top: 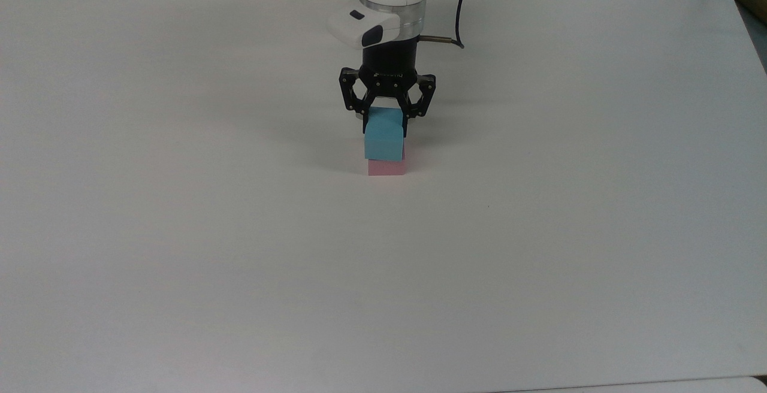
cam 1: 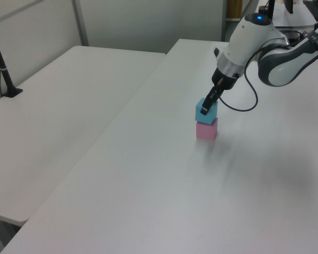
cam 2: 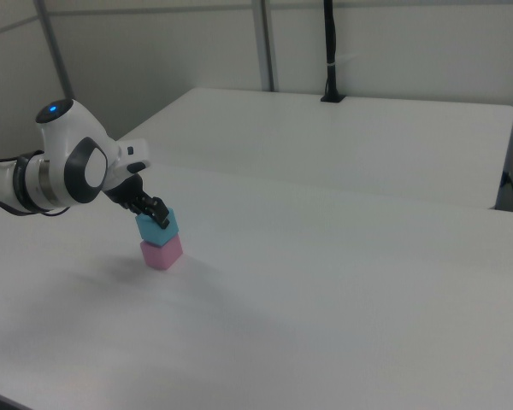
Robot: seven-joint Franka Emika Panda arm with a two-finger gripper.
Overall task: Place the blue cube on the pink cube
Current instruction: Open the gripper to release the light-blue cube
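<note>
Blue cube (top: 384, 139) sat on the pink cube (top: 387, 168) on my white tabletop (top: 180, 231). I saw the jaws pinching its sides.

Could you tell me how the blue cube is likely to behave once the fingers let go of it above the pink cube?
The blue cube has flat faces, so it should sit rather than roll. It looks matte, so probably not slippery. It is roughly centred over the pink cube in the left view, which suggests little tipping risk. The gripper holds it without visible denting, hinting it is fairly stiff.
</note>
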